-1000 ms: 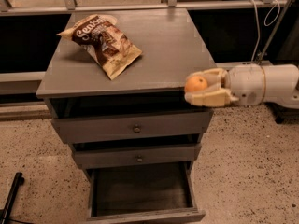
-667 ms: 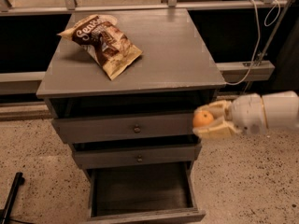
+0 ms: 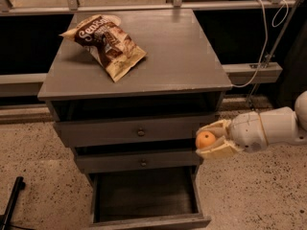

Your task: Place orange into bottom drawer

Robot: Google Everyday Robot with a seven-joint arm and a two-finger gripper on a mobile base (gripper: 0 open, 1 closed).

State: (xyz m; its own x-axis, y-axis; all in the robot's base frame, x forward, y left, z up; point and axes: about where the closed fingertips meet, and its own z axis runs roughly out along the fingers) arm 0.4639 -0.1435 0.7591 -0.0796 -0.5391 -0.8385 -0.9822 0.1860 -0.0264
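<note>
You see the white arm [image 3: 268, 127] reaching in level from the right, under the front right corner of the grey wooden bench [image 3: 182, 56]. Its gripper [image 3: 201, 141] is just beside the right end of the knobbed drawer fronts [image 3: 115, 133], and the two cream fingers pinch the small smooth round orange [image 3: 206, 139] from above and below. The bottom drawer [image 3: 148, 222] stands pulled out lower down, dark inside, and a crinkled chip bag [image 3: 108, 44] lies near the back left corner.
</note>
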